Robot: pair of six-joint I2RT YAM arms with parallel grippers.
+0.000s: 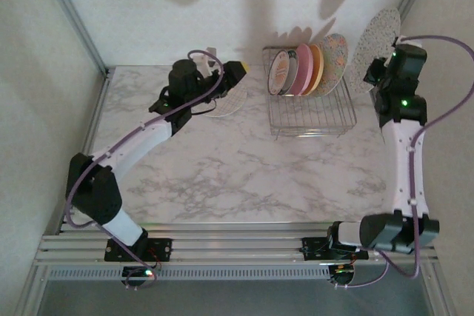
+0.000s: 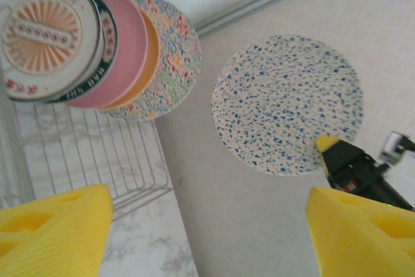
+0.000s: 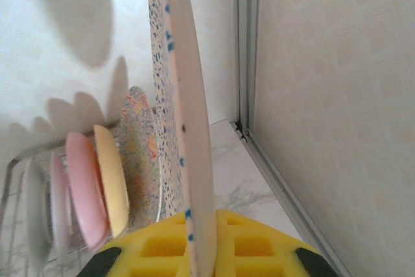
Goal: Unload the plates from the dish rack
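Note:
The wire dish rack (image 1: 311, 112) stands at the back of the table with several plates upright in it: a white one with an orange emblem (image 1: 279, 72), a pink one (image 1: 302, 69), an orange-yellow one (image 1: 316, 70) and a floral one (image 1: 335, 59). My right gripper (image 1: 375, 73) is shut on the lower rim of a blue-speckled plate (image 1: 378, 35), held upright above the rack's right end. In the right wrist view this plate (image 3: 188, 128) stands edge-on between the yellow pads (image 3: 259, 251). My left gripper (image 1: 235, 73) is open and holds nothing, left of the rack.
A pale plate (image 1: 226, 103) lies flat on the marble table under the left gripper, partly covered by the arm. The back wall and the right wall with its metal frame post (image 3: 246, 50) are close to the held plate. Bare marble (image 1: 244, 168) spreads in front of the rack.

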